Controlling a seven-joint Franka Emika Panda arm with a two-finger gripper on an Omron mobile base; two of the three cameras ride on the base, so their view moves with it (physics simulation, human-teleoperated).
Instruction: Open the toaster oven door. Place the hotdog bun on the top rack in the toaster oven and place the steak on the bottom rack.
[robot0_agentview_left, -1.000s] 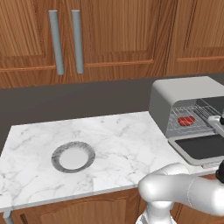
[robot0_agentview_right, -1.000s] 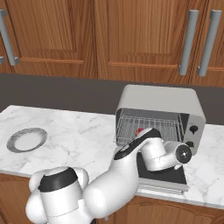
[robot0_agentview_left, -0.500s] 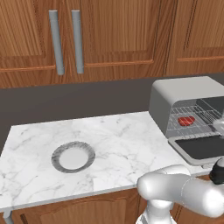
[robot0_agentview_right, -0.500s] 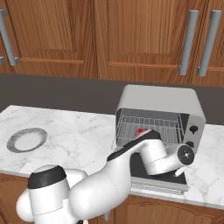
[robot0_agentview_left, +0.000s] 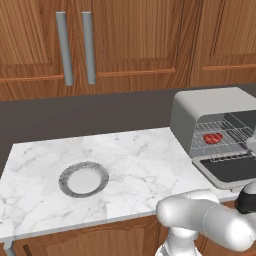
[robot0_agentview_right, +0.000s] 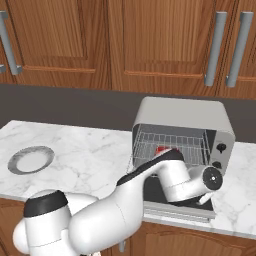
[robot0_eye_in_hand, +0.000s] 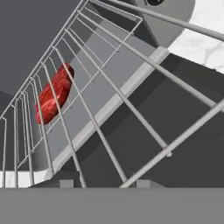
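The white arm (robot0_agentview_right: 150, 185) bends low from the base and reaches forward over the tabletop (robot0_agentview_right: 85, 150) edge, its wrist lying level above the lowered toaster oven door (robot0_agentview_right: 165, 197) and pointing into the mouth of the toaster oven (robot0_agentview_right: 182, 112). The pincer sits at the far end of that wrist; in the right base view the wrist hides it, and in the hand view just the tops of its two dark tips show at the bottom edge, with a gap between them. It is open, its tips well apart, and nothing can be seen between the tips.

In the hand view, the wires of a rack (robot0_eye_in_hand: 109, 87) run directly ahead of the pincer and very close to it, crossing the way inward. The steak (robot0_eye_in_hand: 54, 94) lies beyond those wires, ahead and to the left of the pincer, deep in the cavity. From the base views it rests on a wire rack inside the oven; which of the two racks I cannot tell. The dark glass of the door lies beneath the pincer.

Far off to the pincer's left, a round grey plate (robot0_agentview_left: 82, 179) sits on the marble, with bare tabletop between it and the oven. Wooden cabinets (robot0_agentview_left: 125, 45) with grey bar handles (robot0_agentview_left: 75, 47) hang above
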